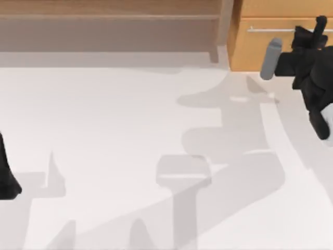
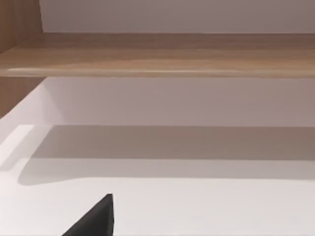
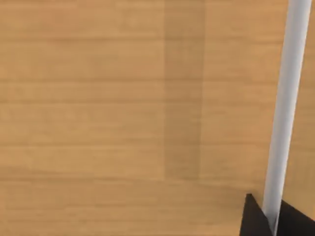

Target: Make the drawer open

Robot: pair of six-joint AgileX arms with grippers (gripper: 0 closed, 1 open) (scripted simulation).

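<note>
The drawer (image 1: 276,44) is orange-tan wood at the table's back right, with a thin silver bar handle (image 1: 270,29) across its flat front. My right gripper (image 1: 318,26) reaches over the front onto the right part of that bar. In the right wrist view the handle (image 3: 288,98) runs across the drawer front (image 3: 123,113), and my right gripper (image 3: 273,219) has a black fingertip (image 3: 255,220) pressed against each side of the bar. My left gripper (image 1: 6,179) sits parked at the table's left edge.
A long brown-grey shelf unit (image 1: 109,26) spans the back left, its end post (image 1: 225,28) right beside the drawer. The left wrist view looks at a shelf board (image 2: 157,54). The white tabletop (image 1: 130,130) carries only arm shadows.
</note>
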